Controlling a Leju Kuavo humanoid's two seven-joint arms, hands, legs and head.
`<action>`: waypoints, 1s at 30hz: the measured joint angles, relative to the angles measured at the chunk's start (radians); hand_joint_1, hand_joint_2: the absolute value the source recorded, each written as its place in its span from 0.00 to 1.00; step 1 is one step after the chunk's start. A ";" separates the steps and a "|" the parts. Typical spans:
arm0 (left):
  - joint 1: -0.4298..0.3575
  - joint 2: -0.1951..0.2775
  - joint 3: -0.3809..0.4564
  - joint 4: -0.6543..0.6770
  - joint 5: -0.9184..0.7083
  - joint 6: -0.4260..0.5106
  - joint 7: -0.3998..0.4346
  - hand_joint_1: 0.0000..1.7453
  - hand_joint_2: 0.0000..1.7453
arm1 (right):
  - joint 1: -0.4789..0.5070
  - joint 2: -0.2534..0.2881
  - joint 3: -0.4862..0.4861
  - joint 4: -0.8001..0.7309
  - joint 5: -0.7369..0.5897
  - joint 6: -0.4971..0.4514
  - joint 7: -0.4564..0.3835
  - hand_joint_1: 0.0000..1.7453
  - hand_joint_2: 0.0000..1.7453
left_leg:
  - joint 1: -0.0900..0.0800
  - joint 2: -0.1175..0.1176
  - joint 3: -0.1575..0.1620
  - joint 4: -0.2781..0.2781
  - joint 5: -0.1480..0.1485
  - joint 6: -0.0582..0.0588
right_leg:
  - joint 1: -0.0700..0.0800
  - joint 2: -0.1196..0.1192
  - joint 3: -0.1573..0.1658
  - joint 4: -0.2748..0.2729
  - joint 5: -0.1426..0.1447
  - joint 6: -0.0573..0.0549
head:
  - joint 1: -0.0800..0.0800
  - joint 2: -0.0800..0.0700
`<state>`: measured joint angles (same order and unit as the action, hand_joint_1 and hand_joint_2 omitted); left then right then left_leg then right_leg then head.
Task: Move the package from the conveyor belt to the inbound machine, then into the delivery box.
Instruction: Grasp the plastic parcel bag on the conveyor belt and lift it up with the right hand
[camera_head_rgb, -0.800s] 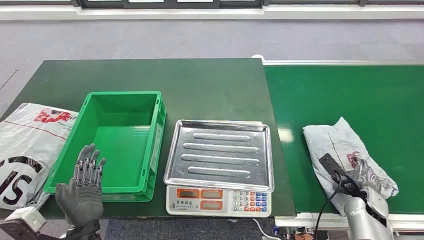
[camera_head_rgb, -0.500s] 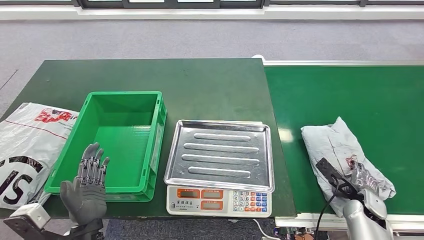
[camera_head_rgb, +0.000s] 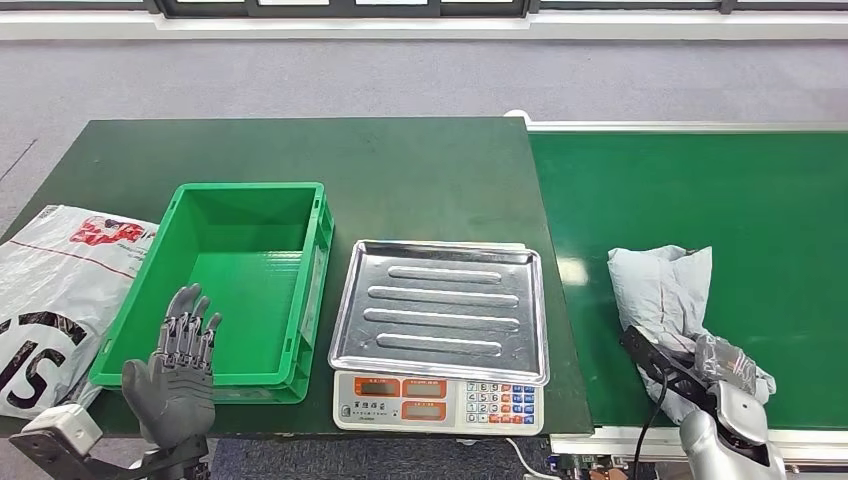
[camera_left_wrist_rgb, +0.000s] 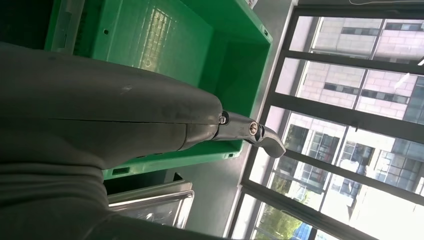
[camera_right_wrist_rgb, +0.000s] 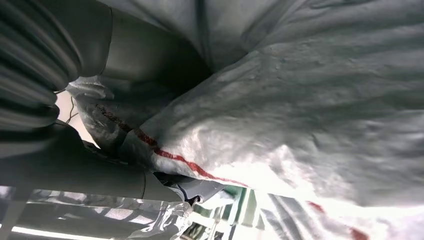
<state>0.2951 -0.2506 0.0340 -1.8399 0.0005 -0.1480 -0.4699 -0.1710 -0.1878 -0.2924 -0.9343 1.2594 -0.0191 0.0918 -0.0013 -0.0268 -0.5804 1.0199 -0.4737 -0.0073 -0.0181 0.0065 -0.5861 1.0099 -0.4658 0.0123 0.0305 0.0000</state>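
The grey plastic package (camera_head_rgb: 665, 290) lies crumpled on the green conveyor belt (camera_head_rgb: 700, 190), near its front edge, with its far end folded up. My right hand (camera_head_rgb: 715, 370) grips the package's near end. In the right wrist view the wrinkled package (camera_right_wrist_rgb: 300, 100) with a red stripe is pressed against my hand (camera_right_wrist_rgb: 75, 170). The scale with its steel tray (camera_head_rgb: 440, 300) stands left of the belt. The green box (camera_head_rgb: 315, 280) stands left of the scale. My left hand (camera_head_rgb: 175, 370) hovers open at the box's near left corner, fingers spread, holding nothing (camera_left_wrist_rgb: 100, 115).
A white printed bag (camera_head_rgb: 50, 290) lies at the table's left edge beside the box. The scale's keypad (camera_head_rgb: 500, 400) faces me. A black cable (camera_head_rgb: 650, 410) runs along my right wrist. The dark green table (camera_head_rgb: 350, 160) is bare behind the box and scale.
My right hand drew back toward the belt's front edge with the package, whose far end rose and folded over. My left hand shifted slightly toward the box.
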 joint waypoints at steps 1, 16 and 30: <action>0.000 0.000 0.000 0.000 0.001 0.000 0.000 0.00 0.00 | 0.007 0.004 0.002 -0.012 -0.001 -0.019 -0.003 1.00 1.00 | 0.000 0.000 0.000 0.000 0.000 0.000 | 0.000 0.000 0.000 0.000 0.000 0.000 | 0.000 0.000; 0.018 -0.004 0.000 0.000 -0.001 0.011 -0.034 0.00 0.00 | 0.070 0.122 0.008 -0.423 -0.221 -0.523 -0.296 1.00 1.00 | 0.000 0.001 -0.002 -0.001 0.000 0.000 | 0.000 0.001 -0.003 0.000 0.000 -0.001 | 0.000 0.000; -0.014 -0.004 -0.004 0.038 0.001 -0.006 -0.040 0.00 0.00 | 0.056 0.198 0.192 -0.652 -0.269 -0.552 -0.384 1.00 1.00 | 0.000 0.003 -0.001 -0.001 0.001 -0.001 | 0.000 0.002 -0.003 0.000 0.000 -0.001 | 0.000 0.000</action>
<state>0.2811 -0.2545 0.0303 -1.8023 0.0012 -0.1541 -0.5102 -0.1150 0.0107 -0.1006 -1.5868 0.9903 -0.5712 -0.2927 -0.0009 -0.0235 -0.5817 1.0187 -0.4731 -0.0082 -0.0178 0.0085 -0.5889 1.0102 -0.4659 0.0109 0.0305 0.0000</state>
